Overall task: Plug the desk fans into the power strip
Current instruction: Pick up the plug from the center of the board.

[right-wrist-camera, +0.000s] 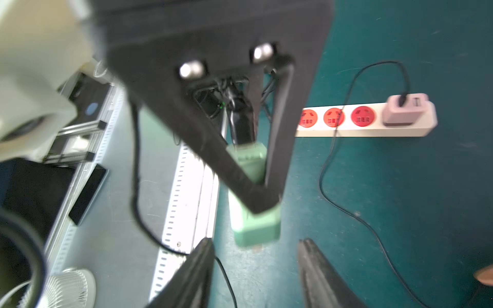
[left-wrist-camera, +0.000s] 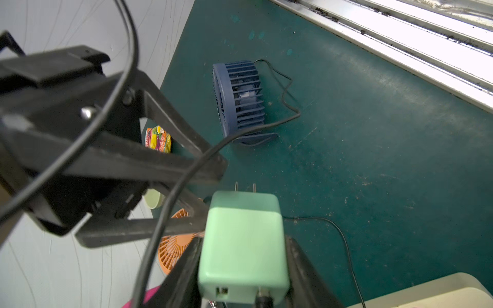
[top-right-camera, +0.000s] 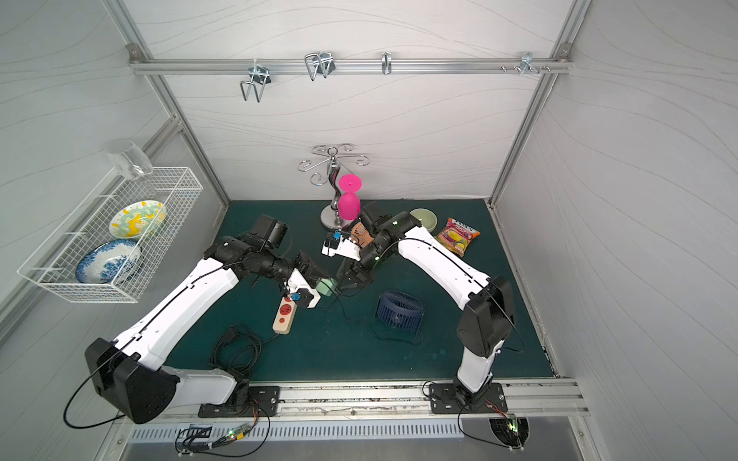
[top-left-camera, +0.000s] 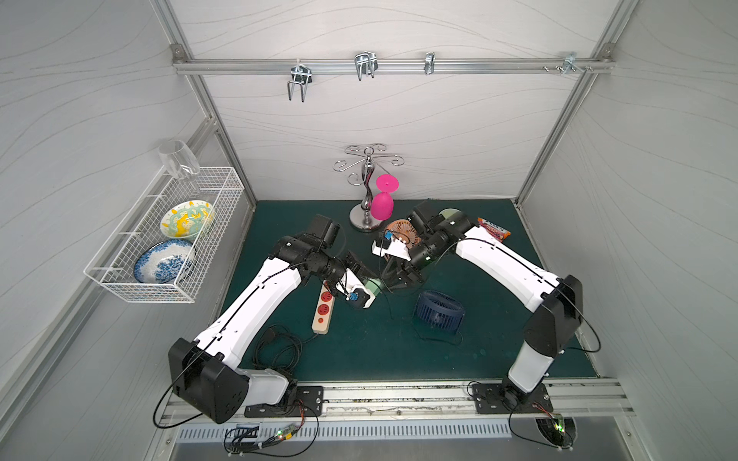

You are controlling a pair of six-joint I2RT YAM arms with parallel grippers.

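white wire basket hangs on the left wall and holds two patterned plates. on the green mat, left of centre, the black cord lies coiled near the front edge. the power strip lies flat just right of the coil, long axis running near to far. in the right wrist view three red sockets show free, and a pink adapter sits in the socket at one end. the left gripper pinches a mint-green adapter by two opposite side faces, just right of the strip's far end. the two prongs point away from the wrist. a black cable enters the adapter's rear face. the right gripper stands just right of the mint-green adapter, fingers spread; contact with it cannot be told. at the far centre a metal stand carries a pink glass upside down. an orange fan sits just behind the right wrist. the blue desk fan stands upright on the mat right of centre, well apart from the strip. a pale green bowl and a snack packet lie at the far right.
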